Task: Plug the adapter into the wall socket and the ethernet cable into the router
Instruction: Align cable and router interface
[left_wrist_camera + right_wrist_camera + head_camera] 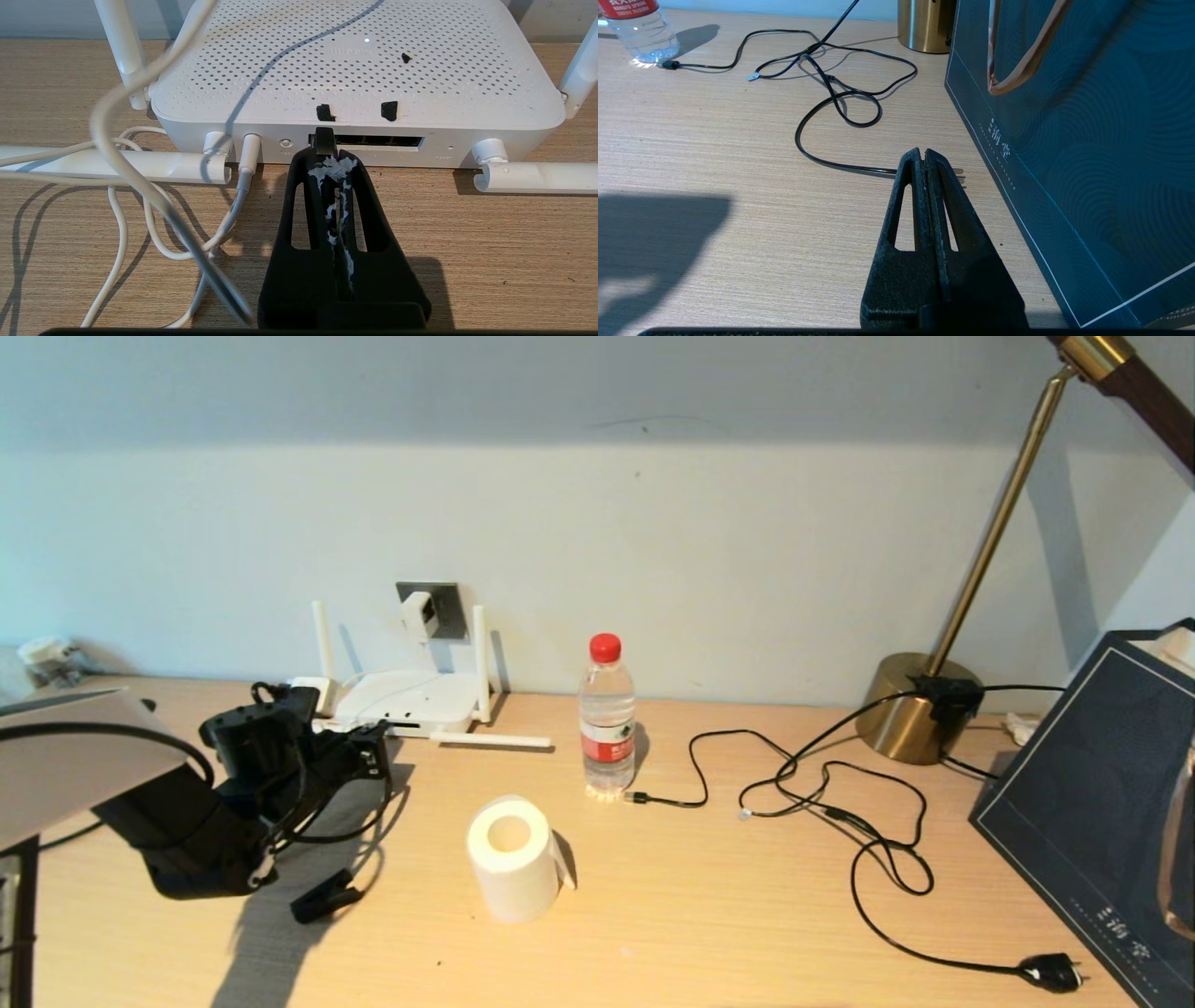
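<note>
Fingers of the left gripper (325,154) are pressed together on a small black plug (323,140), the end of the ethernet cable (369,807), and the plug sits at the leftmost opening of the router (355,60) port row. In the head view this gripper (378,739) lies low over the desk (747,915) at about 10 o'clock from the paper roll (513,859), its tip right at the router (411,700) front edge. Black cable loops down from the gripper toward 6 o'clock, ending near a black clip-like piece (324,900) on the desk; whether that piece belongs to the cable cannot be told.

Adapter (418,614) is seated in the wall socket (446,609), straight up at 12 o'clock from the router. Its white cord (140,186) droops across the router top and curls on the desk beside the front ports.

Right gripper (924,161) hovers with fingers pressed flat together, holding nothing, close beside a dark blue bag (1087,163). A thin black cord (840,98) runs past its tip; its two-pin plug (1053,973) lies at about 4 o'clock from the roll. A water bottle (607,719) stands at 1 o'clock from the roll, and a brass lamp base (910,709) sits further off toward 2 o'clock.
</note>
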You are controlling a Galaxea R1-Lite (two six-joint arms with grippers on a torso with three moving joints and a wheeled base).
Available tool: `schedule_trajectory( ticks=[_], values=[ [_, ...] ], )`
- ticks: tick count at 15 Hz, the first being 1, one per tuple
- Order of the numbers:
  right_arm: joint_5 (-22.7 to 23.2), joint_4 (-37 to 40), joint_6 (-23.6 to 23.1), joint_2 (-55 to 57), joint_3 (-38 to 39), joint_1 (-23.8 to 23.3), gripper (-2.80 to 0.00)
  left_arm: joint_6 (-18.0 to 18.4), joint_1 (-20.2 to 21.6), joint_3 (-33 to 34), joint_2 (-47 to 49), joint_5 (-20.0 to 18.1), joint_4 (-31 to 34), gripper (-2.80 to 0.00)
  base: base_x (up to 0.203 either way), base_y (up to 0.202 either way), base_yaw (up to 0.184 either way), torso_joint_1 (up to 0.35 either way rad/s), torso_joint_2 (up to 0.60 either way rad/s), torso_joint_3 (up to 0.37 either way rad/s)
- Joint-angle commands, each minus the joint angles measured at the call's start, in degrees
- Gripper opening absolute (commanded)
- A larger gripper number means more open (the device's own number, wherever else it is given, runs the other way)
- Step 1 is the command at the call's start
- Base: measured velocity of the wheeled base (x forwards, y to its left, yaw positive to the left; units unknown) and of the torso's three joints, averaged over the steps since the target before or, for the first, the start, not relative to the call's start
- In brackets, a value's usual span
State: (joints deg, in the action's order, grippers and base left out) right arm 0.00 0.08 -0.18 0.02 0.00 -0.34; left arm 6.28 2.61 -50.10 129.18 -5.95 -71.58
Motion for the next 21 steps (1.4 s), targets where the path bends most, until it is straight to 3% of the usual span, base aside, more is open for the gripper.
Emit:
schedule_trajectory(
  ticks=[1, 21],
  values=[
    [0.0, 0.01, -0.08, -0.02, 0.0, -0.01, -2.8, 0.05, -0.06, -0.73, 0.98, 0.05, -0.49, -2.8, 0.0, 0.0, 0.0, 0.0, 0.0, 0.0],
    [0.0, 0.01, -0.04, -0.02, 0.0, -0.01, -2.8, 0.14, -1.11, -1.93, 3.35, 0.18, -0.49, -2.8, 0.0, 0.0, 0.0, 0.0, 0.0, 0.0]
  ],
)
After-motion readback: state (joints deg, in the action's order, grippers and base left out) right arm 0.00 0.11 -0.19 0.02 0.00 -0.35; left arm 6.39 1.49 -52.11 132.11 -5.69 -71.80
